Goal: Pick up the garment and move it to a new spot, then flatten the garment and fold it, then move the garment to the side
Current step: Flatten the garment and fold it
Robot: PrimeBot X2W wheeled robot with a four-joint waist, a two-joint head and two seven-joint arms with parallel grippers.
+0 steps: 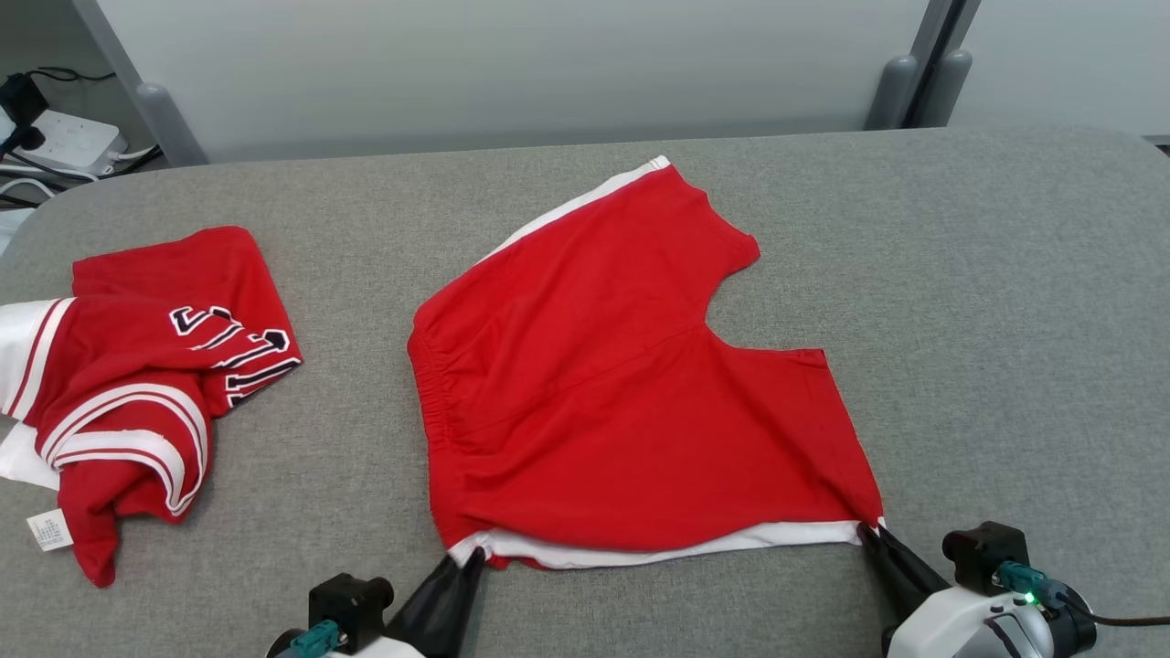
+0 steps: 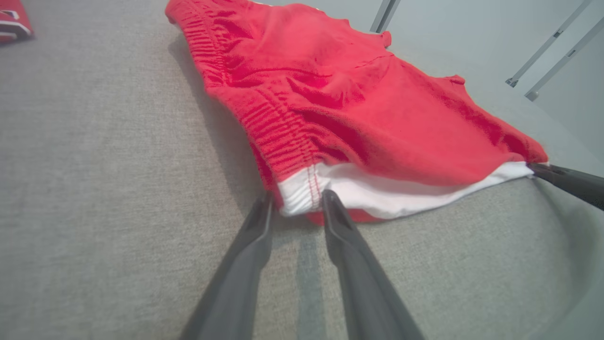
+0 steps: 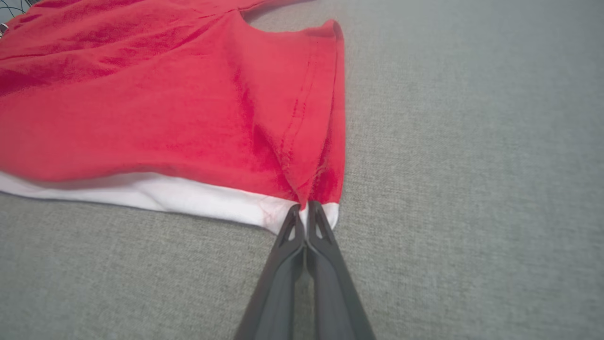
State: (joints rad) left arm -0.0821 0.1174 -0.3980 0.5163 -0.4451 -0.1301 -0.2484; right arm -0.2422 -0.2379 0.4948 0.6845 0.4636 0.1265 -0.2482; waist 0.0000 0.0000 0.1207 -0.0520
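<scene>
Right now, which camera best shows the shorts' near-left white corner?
Left wrist view: the white corner sits close-up between the parted left fingers. Head view shows it small, beside the fingers. Right wrist view shows the hem's far corner instead.

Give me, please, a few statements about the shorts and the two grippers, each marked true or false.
1. The right gripper has its jaws shut on a white-trimmed corner of the red shorts. True.
2. The left gripper has its jaws pressed together. False: they stand apart, with the waistband corner between them.
3. The shorts are folded in half. False: they lie spread on the grey table, both legs showing.
4. A second red garment lies crumpled to the shorts' left. True.
</scene>
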